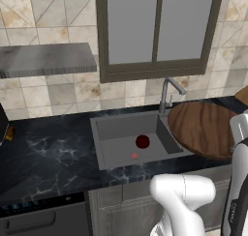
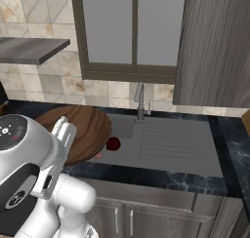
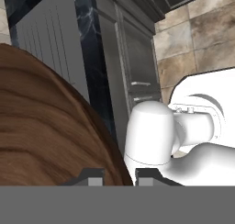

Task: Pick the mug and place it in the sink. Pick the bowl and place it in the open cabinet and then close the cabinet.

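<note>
The dark red mug (image 1: 142, 141) (image 2: 113, 144) stands inside the grey sink (image 1: 121, 126) (image 2: 171, 139), close to the small red drain mark. The wide brown wooden bowl (image 1: 203, 128) (image 2: 80, 129) (image 3: 41, 126) hangs tilted in the air over the counter beside the basin, near the cameras. In the hand view my gripper (image 3: 118, 178) is shut on the bowl's rim, with the wood running down between the two fingertips. The tall dark wood-grain cabinet (image 2: 215, 47) hangs on the wall at the right, above the drainboard.
A curved metal faucet (image 1: 167, 92) (image 2: 140, 100) rises behind the sink, below a pale-paned window (image 1: 155, 27). A grey shelf (image 1: 43, 58) juts from the tiled wall at the left. Black marble counter (image 1: 48, 153) spreads left of the basin. Lower cabinets (image 2: 146, 217) run beneath.
</note>
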